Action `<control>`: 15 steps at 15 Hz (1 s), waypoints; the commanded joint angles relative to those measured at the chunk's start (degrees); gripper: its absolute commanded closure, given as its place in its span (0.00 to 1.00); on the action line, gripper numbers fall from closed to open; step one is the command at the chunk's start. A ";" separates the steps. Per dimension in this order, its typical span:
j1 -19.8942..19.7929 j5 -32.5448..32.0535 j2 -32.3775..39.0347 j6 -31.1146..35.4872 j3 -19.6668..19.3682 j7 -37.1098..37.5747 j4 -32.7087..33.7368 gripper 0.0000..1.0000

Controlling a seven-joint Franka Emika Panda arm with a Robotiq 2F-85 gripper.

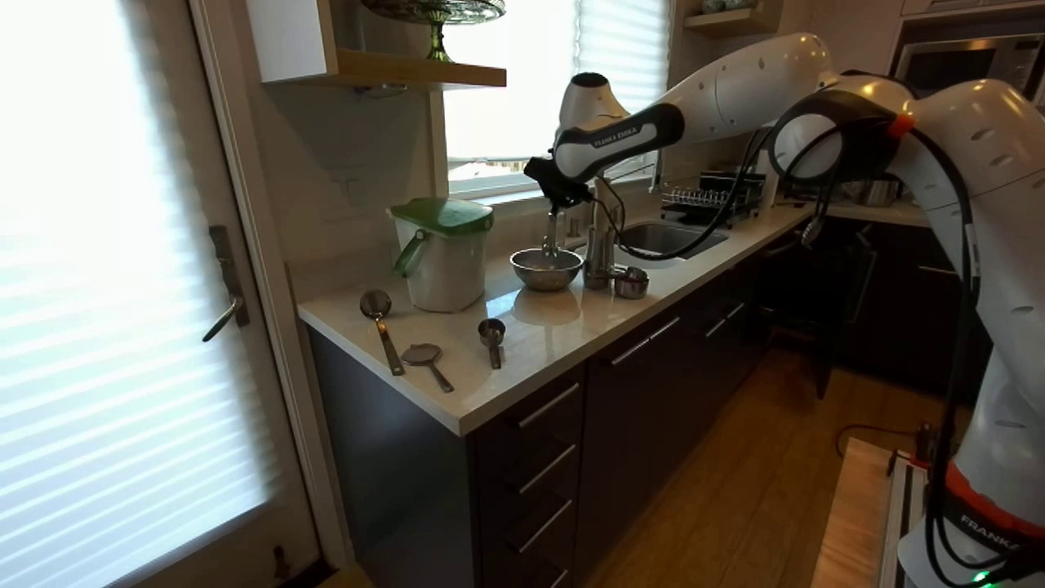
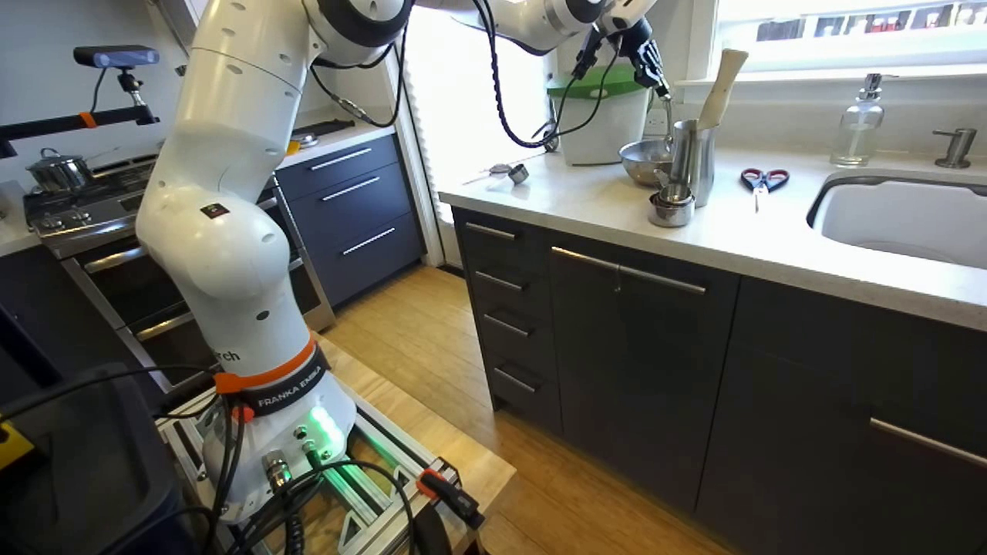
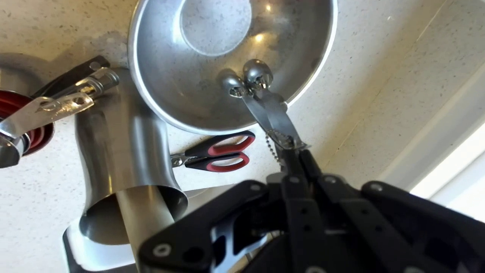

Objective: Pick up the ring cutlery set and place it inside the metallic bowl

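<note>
- Gripper [image 3: 298,152]: closed, pinching the set [image 3: 278,113] by its handle ends.
- Bowl [image 3: 170,87]: below the heads; centring, then lowering before release should keep handles inside.

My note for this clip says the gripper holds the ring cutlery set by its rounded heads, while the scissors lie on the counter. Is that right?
Not quite: it is the other end. The wrist view shows the gripper shut on the handle ends of the ring cutlery set, the rounded heads clear of its grip. The scissors do lie on the counter.
</note>
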 commanded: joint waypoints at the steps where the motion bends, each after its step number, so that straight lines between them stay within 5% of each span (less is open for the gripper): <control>1: 0.44 -1.88 3.49 -1.94 -1.32 3.30 4.27 0.99; 15: 0.32 -1.94 7.47 -10.08 -0.14 2.56 8.78 0.99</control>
